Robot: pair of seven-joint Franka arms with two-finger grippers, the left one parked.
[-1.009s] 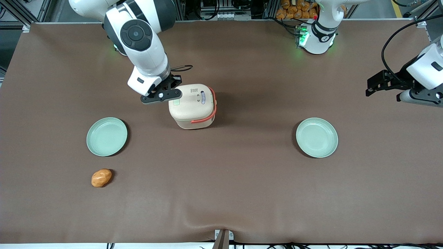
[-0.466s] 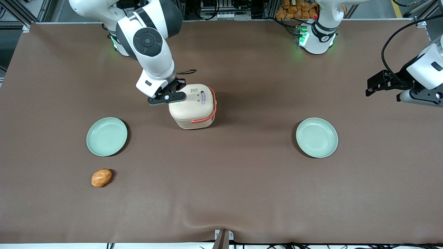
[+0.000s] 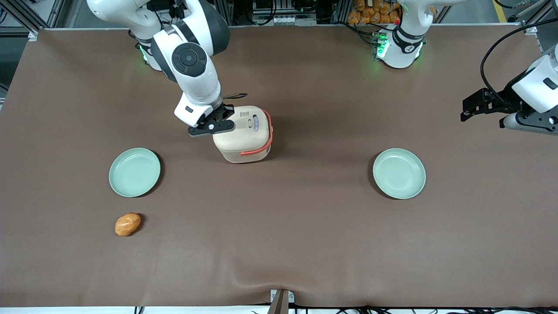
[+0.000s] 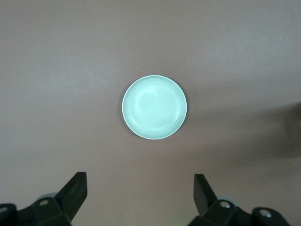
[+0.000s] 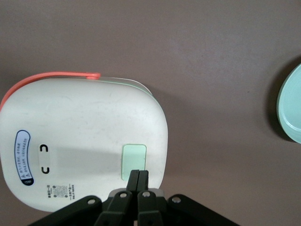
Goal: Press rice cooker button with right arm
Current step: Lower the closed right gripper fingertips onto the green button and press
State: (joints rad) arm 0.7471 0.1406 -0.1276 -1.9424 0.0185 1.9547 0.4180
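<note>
Right wrist view: the gripper [image 5: 138, 175] has its two black fingers pressed together, tips over the edge of the button [image 5: 134, 161], a pale green rectangle set flush in the cream lid; contact cannot be judged. The rice cooker [image 3: 244, 133] stands on the brown table [image 3: 305, 244] near its middle, coral handle [image 3: 261, 146] wrapping the side toward the parked arm's end. The right arm [image 3: 192, 65] slopes down to the lid's edge on the working arm's side. One green plate [image 3: 134, 172] lies nearer the front camera, toward the working arm's end, with an orange lump [image 3: 127, 224] nearer still; another plate [image 3: 399, 173] lies toward the parked arm's end.
</note>
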